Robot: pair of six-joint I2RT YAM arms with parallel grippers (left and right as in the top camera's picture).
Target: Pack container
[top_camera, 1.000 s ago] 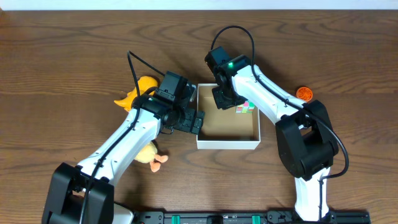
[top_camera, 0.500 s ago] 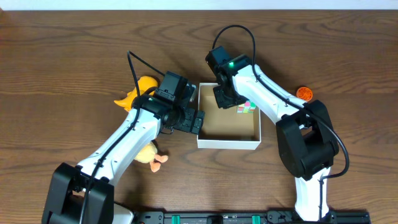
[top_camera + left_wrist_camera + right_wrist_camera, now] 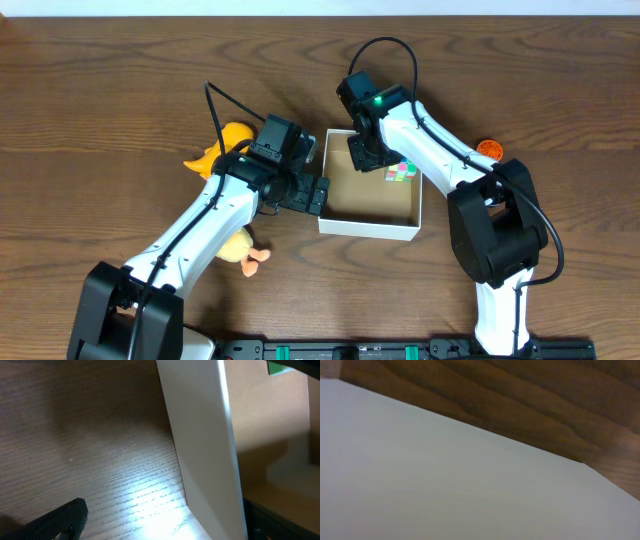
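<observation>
From above, the container (image 3: 368, 230) sits mid-table with a colourful block (image 3: 402, 171) inside. The left claw (image 3: 316, 196) is at its left wall, probably to stop it sliding. The right claw (image 3: 366, 156) is down inside the box.

The left wrist shows spread jaws on each side of that wall, and the outer finger (image 3: 62, 519) is not touching it.

The right wrist shows only a blurry white wall, so I cannot tell if that claw is open.

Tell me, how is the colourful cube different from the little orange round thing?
The colourful cube lies inside the container. The orange round thing lies outside it, on the table. The cube is blocky, with pink, green and white patches, while the orange thing is round and one colour. Both are much smaller than the container.
</observation>
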